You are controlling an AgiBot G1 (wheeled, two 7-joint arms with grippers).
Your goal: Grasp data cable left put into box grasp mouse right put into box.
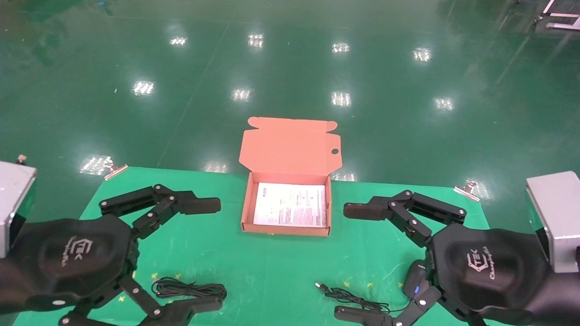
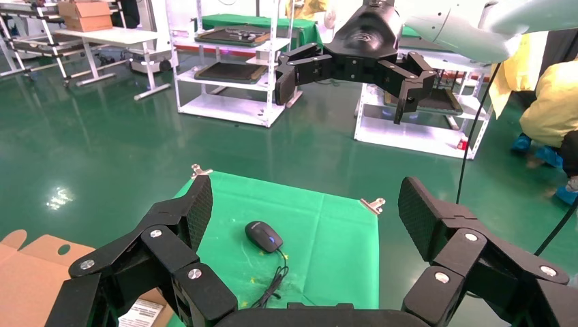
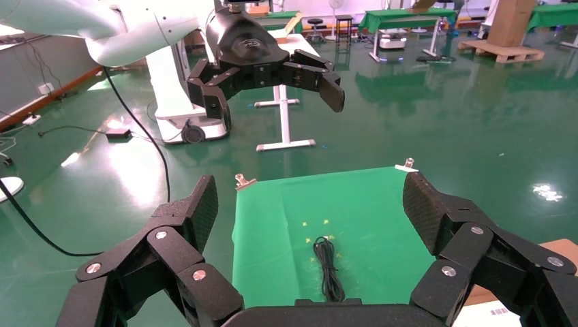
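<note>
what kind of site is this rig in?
Likely a robotics lab or factory hall: glossy green floor, white metal shelving racks, other green-covered tables, and someone in yellow workwear.

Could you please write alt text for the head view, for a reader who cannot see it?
An open orange box sits on a green table between the open left gripper and right gripper. A coiled cable lies near-left, a mouse near-right.

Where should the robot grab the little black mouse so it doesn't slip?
Probably from straight above, across the mouse's two long sides. It lies flat on the green mat, oval and narrow there, with its cord trailing off one end. The right gripper is open nearby.
</note>
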